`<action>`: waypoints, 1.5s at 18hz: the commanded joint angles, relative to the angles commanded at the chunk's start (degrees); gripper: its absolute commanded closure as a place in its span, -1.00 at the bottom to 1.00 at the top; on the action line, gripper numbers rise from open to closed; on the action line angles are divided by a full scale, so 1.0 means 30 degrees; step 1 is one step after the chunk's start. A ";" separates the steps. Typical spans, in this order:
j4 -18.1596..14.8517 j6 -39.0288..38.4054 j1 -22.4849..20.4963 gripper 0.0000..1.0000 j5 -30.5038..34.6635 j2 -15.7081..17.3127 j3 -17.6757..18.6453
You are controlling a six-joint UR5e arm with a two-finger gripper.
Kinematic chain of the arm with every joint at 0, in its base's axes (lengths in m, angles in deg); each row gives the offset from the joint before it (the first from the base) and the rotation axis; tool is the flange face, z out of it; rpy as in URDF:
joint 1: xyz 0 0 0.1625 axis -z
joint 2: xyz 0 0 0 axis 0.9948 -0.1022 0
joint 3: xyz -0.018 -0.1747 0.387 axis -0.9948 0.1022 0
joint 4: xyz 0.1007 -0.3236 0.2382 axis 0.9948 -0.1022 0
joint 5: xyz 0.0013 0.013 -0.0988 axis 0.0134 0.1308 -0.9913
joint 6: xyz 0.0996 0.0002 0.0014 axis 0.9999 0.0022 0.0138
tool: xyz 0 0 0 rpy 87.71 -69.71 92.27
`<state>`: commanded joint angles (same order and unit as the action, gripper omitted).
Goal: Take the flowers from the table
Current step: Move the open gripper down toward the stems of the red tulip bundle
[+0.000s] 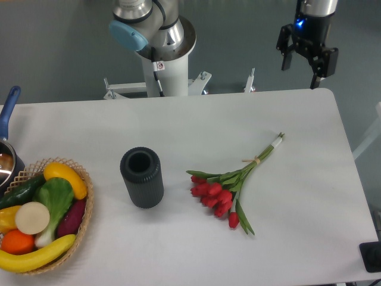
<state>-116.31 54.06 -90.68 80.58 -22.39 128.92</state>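
The flowers (223, 193), a small bunch of red tulip buds with green leaves, lie flat on the white table (196, 125) right of centre. Their long green stems run up and to the right, tied by a tan band (257, 159). My gripper (300, 72) hangs high above the table's far right edge, well behind the stem ends and apart from them. Its two dark fingers are spread, with nothing between them.
A dark grey ribbed cylinder vase (141, 177) stands upright left of the flowers. A wicker basket (83, 223) of fruit and vegetables sits at the front left. A pot with a blue handle (7, 116) is at the left edge. The robot base (166, 65) stands behind the table.
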 joint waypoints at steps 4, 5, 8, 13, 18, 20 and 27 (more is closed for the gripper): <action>0.0117 -0.0291 0.0175 -1.00 -0.0030 0.0000 0.0205; 0.0117 -0.0351 0.0321 -1.00 -0.0117 0.0000 0.0263; 0.0437 -0.2218 0.0906 -1.00 -0.0351 -0.0087 0.0790; 0.2139 -0.5300 0.2195 -1.00 -0.0498 -0.1138 0.1581; 0.2429 -0.7496 0.3629 -1.00 -0.0470 -0.2954 0.1670; 0.3481 -0.7646 0.4159 -1.00 -0.0440 -0.4067 0.1903; 0.5742 -0.9638 0.5037 -1.00 0.0785 -0.6413 0.1729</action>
<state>-99.08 25.15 -75.57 82.93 -41.63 134.11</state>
